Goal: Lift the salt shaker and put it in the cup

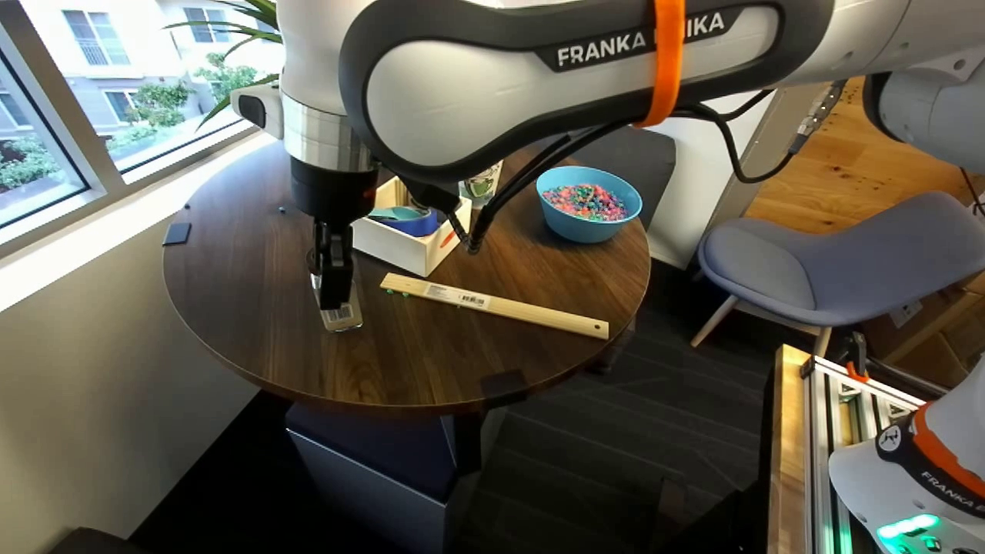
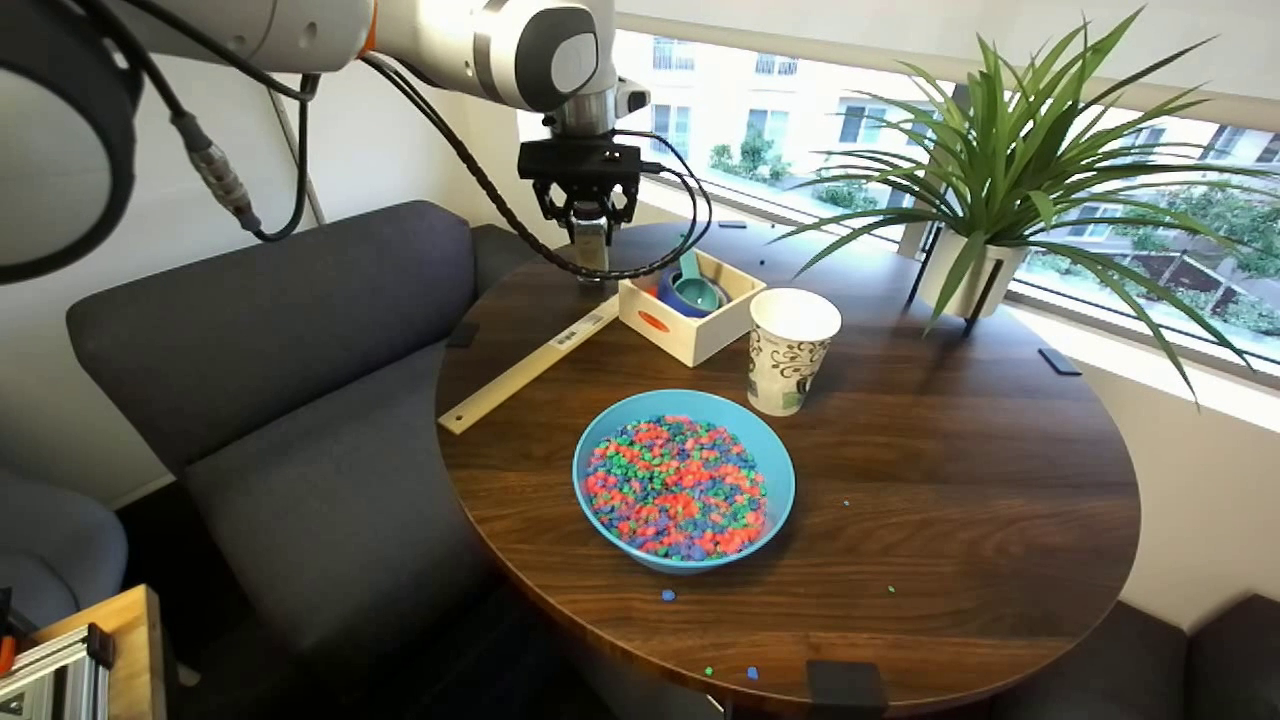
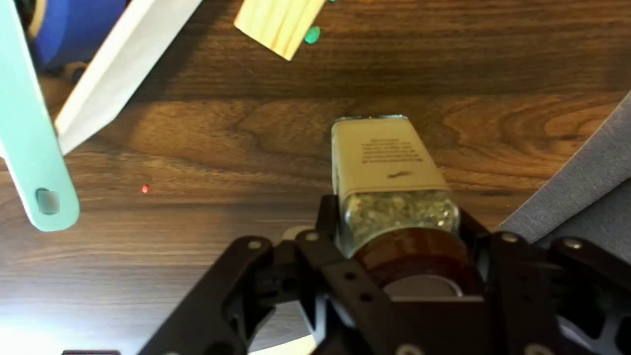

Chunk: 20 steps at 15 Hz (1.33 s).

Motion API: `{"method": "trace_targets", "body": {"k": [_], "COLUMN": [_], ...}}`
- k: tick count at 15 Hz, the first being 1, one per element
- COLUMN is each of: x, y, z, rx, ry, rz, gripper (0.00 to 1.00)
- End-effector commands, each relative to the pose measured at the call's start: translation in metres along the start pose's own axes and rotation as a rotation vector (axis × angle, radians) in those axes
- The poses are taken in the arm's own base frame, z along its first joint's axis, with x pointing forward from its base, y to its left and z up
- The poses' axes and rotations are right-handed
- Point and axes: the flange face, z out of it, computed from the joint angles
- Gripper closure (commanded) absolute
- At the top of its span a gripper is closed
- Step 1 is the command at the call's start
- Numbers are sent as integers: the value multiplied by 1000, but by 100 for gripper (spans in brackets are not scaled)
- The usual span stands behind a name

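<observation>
Wrist view, far left: a scoop (image 3: pixel 29 138), smooth and mint green, its flat handle ending in a round tip.
Wooden box (image 3: pixel 116 79): pale and thin-walled; the scoop's handle pokes past it.
Wood stick (image 3: pixel 281 24): flat and straight, with stripy yellow grain; a green bit (image 3: pixel 312 34) sits just beside its end.
Salt shaker (image 3: pixel 389 148): near the wooden box; clear with flat sides, a tan label with tiny print, crumbly yellow-green flakes (image 3: pixel 399 209) inside, and a shiny red-brown top. I cannot tell if its bottom touches the streaky brown table (image 2: pixel 980 470).
Gripper (image 3: pixel 399 217): hard and black, its two fingers pinching the salt shaker, one on each side, near the top.
Gray cloth (image 3: pixel 586 162): rough and woven, at the right edge.
Bowl (image 2: pixel 740 422): in an exterior view, round, smooth and blue, holding lumpy bits (image 2: pixel 680 480) of red, green and blue.
Cup (image 2: pixel 785 365): tall paper, wider at the top, with curly brown swirls; it stands upright on the table, near the bowl, well apart from the salt shaker.
Plant (image 2: pixel 1010 160): long, pointy leaves in a smooth pale pot (image 2: pixel 965 275).
</observation>
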Motion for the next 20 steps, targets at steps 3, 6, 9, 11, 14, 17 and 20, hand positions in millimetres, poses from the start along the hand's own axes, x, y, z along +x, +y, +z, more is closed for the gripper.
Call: {"method": "trace_targets", "body": {"k": [3,6,9,11,14,17,20], "x": [23,26,7,-18,-56,-61,-68], "y": [-30,-22,7,30,62,79,86], "z": [-51,-104,-167,-201,-237,-242,-244], "rx": [-27,-71,-168,-226,-306,-315,-324], "ry": [51,130,204,223,234,234,229], "rz": [-1,74,222,318,468,489,503], "gripper": [74,74,74,74,74,74,49]}}
